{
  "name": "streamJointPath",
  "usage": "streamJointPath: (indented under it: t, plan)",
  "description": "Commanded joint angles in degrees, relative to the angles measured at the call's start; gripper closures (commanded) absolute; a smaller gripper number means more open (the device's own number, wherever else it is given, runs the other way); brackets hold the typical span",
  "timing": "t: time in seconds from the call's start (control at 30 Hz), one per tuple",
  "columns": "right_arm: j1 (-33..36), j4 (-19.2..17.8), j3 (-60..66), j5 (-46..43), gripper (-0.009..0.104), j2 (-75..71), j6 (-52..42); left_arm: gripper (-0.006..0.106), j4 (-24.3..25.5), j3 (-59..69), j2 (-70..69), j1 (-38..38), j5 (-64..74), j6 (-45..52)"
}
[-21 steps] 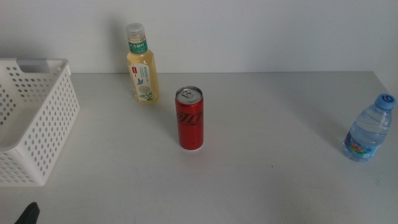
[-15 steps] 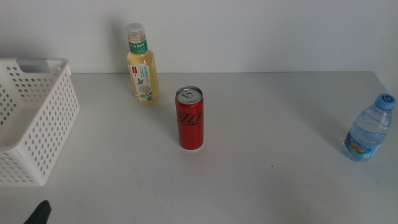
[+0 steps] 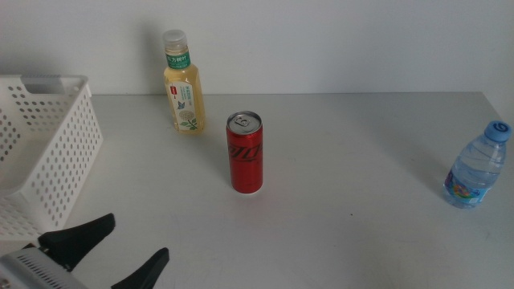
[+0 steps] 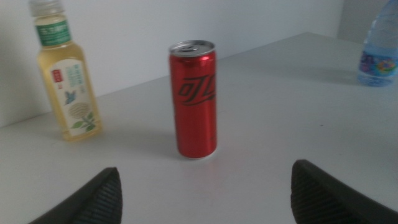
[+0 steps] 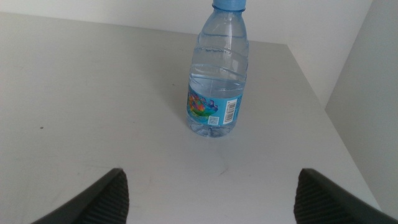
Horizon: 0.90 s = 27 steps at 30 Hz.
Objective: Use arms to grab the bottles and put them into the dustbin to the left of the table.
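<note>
Left gripper (image 3: 108, 249), jaws apart, sits near the red can (image 3: 245, 152), seemingly facing it.

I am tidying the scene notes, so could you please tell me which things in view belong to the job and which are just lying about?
Part of the job:
- yellow-liquid plastic bottle with green label
- slim red metal can
- clear blue-capped water bottle
- white perforated plastic basket
- left hand, open, near the table's front edge
- light grey table

Just lying about:
- nothing visible
</note>
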Motion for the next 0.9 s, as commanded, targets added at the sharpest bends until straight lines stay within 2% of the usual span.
streamJointPath:
  t: [0.0,0.1,0.3,0.47,0.87]
  plan:
    - [-0.4,-0.07,-0.56,-4.14,0.027,-1.25,-0.53,0.008,-1.99,0.05,6.81,-3.56,-13.48,-0.43]
    - [-0.4,-0.07,-0.56,-4.14,0.027,-1.25,-0.53,0.008,-3.21,0.11,15.57,-6.29,-24.36,-0.43]
    - [-0.4,-0.13,-0.56,-4.14,0.027,-1.25,-0.53,0.008,-4.26,0.22,30.66,-6.42,-42.47,-1.84]
    - [-0.4,-0.07,-0.56,-4.14,0.027,-1.25,-0.6,0.008,-4.06,0.2,37.03,-6.42,-42.85,-7.48]
    - [-0.4,-0.12,-0.56,-4.14,0.027,-1.25,-0.55,0.008,-6.29,0.2,39.29,-6.42,-42.85,-6.7]
